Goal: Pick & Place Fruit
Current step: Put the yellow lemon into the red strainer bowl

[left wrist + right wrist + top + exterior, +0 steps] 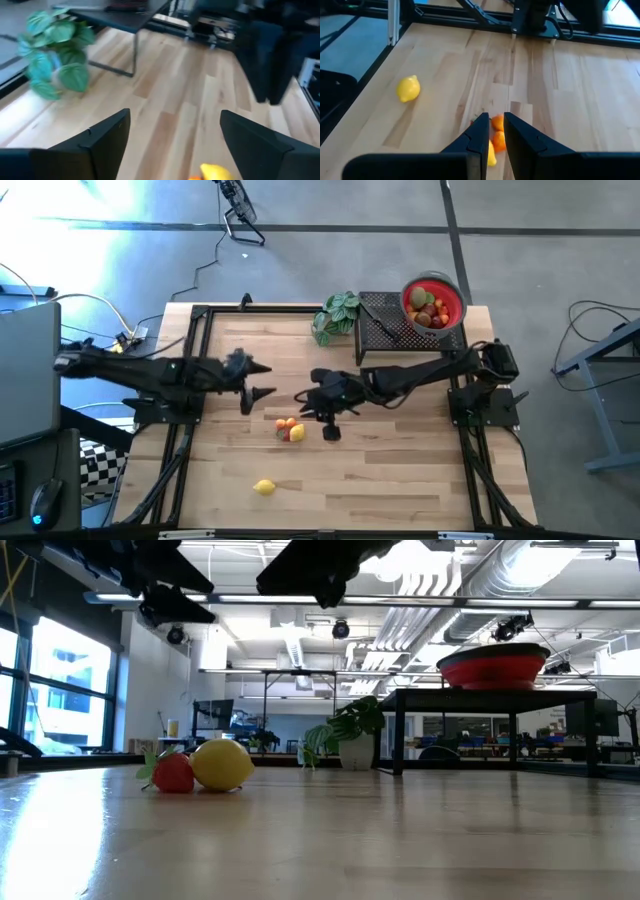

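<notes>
A small cluster of fruit (290, 429), orange, red and yellow pieces touching, lies mid-tabletop (400, 470); individual kinds are hard to tell. A lone lemon (264, 487) sits at its seven o'clock. More fruit fills the red bowl (447, 292) on the black stand (385, 330). The right tool (300, 396), nearly clenched and empty, hovers at the cluster's one o'clock; the left tool (262, 379) stands released, blurred.

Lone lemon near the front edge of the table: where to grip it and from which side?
Take the lemon from straight above, jaws across its short middle, not its ends. It lies alone on bare table, apart from the fruit cluster, so nothing crowds the sides. The rounded body may roll, so centre the grip.
</notes>
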`<state>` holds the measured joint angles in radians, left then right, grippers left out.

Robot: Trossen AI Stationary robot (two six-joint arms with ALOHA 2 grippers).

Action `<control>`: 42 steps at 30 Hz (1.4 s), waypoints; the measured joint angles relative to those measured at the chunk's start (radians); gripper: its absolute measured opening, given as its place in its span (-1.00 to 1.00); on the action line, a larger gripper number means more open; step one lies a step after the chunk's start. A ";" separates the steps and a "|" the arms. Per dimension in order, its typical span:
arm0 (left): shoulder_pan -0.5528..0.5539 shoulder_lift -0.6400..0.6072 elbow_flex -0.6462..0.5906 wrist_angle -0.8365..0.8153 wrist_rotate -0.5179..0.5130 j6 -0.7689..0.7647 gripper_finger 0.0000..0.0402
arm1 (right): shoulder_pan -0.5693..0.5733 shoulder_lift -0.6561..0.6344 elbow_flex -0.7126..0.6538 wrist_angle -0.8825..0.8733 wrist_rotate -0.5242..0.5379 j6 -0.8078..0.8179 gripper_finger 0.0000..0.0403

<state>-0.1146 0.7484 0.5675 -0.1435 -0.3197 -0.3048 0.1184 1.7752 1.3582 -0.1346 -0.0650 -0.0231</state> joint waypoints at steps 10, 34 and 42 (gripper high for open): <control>-0.362 0.050 -0.015 0.043 -0.333 -0.052 0.19 | 0.054 0.000 0.000 -0.017 0.011 0.000 -0.75; -0.646 0.050 -0.015 0.062 -0.538 -0.118 0.11 | 0.084 0.158 0.001 0.149 0.089 -0.184 0.10; -0.646 0.050 -0.015 0.069 -0.538 -0.114 0.11 | 0.083 0.266 0.000 0.177 0.083 -0.185 0.33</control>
<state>-0.7601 0.7982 0.5522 -0.0741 -0.8579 -0.4189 0.2011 2.0411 1.3582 0.0421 0.0183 -0.2076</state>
